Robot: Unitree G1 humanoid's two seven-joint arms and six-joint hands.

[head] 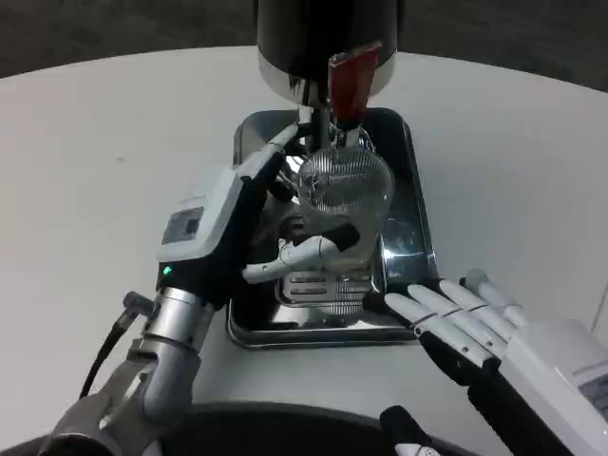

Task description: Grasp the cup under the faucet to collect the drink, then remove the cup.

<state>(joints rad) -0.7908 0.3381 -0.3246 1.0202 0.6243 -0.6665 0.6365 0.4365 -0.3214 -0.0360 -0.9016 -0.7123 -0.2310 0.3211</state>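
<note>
At frame center, the left hand [271,223] lets go of the cup [344,190] beneath the half-hidden faucet [318,119]; the right hand [465,318] lies open, empty, lower right.

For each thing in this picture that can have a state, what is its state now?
cup: upright under the faucet, released by the left hand
left hand: fingers opening, letting go of the cup
right hand: fingers spread, flat at the tray's edge, holding nothing
faucet: no flow can be made out
red lever: up
tray: on the table

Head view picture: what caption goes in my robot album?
Left hand releases clear cup under faucet; right hand waits.
</note>
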